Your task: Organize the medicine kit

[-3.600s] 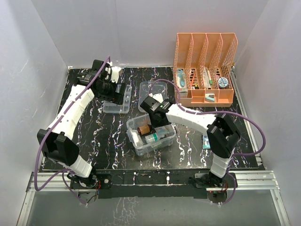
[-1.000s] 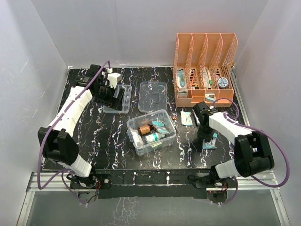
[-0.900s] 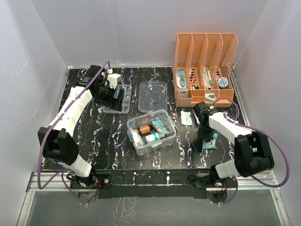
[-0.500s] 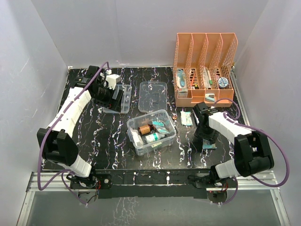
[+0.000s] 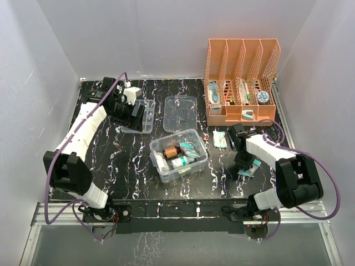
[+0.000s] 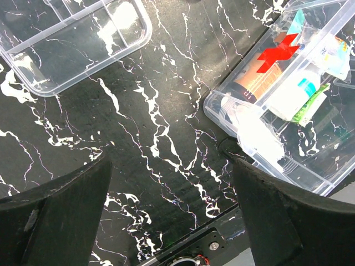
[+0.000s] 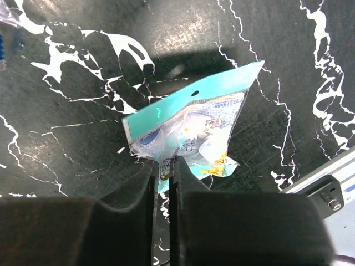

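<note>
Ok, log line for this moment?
right pincer: shut on teal packet, right of clear box | left pincer: open, empty, over table | lid: off box

From the box [image 5: 191,168], the lid [image 5: 180,113] lies at 12 o'clock and the divided tray [image 5: 148,113] at 10 o'clock. The file rack [image 5: 241,69] stands at 2 o'clock, and the packet [image 7: 188,127] lies at 3 o'clock.

Your left gripper [image 6: 169,166] hangs with fingers spread wide over the black marbled tabletop [image 6: 155,111]. The divided tray [image 6: 72,39] lies upper left; the clear box [image 6: 288,172], holding a brown bottle [image 6: 252,83] and white tube [image 6: 288,97], sits right.
</note>
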